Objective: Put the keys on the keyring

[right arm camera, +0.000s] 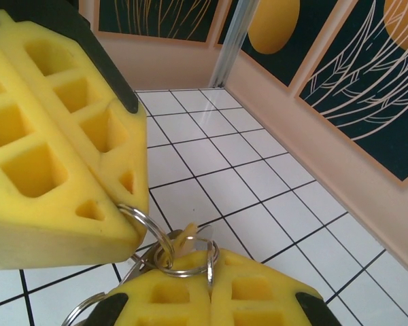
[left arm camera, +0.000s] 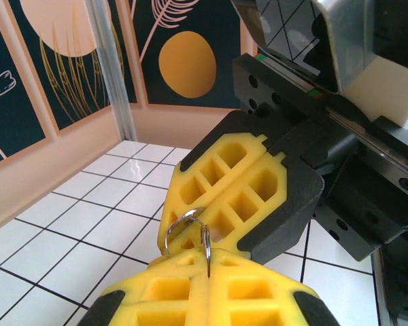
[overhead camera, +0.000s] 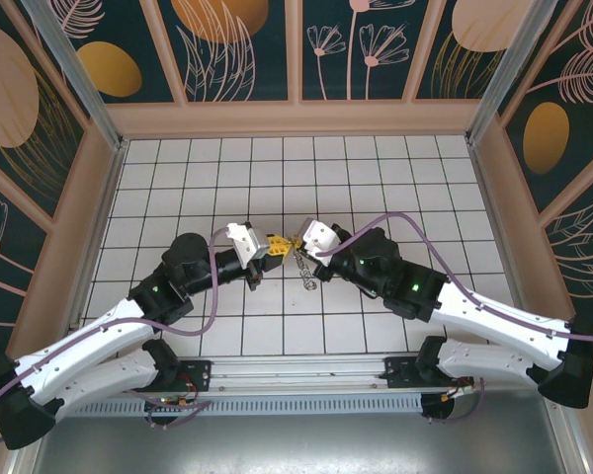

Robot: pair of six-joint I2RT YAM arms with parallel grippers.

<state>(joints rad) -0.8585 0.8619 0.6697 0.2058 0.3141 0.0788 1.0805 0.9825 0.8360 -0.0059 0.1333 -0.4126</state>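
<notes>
Above the middle of the desk (overhead camera: 227, 178), left tool (overhead camera: 280, 244) and right tool (overhead camera: 298, 240) meet tip to tip. Each is clamped shut on a silvery loop of the keyring (right arm camera: 149, 225), probably steadying it for threading. A brass key (right arm camera: 185, 239) sits at the loops (whether threaded, unclear). Bulky yellow fingers (right arm camera: 47, 149) crowd the gap; metal pieces (overhead camera: 305, 272) dangle below.

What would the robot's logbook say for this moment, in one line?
left claw: shut on keyring | right claw: shut on keyring | claws: tip to tip
</notes>
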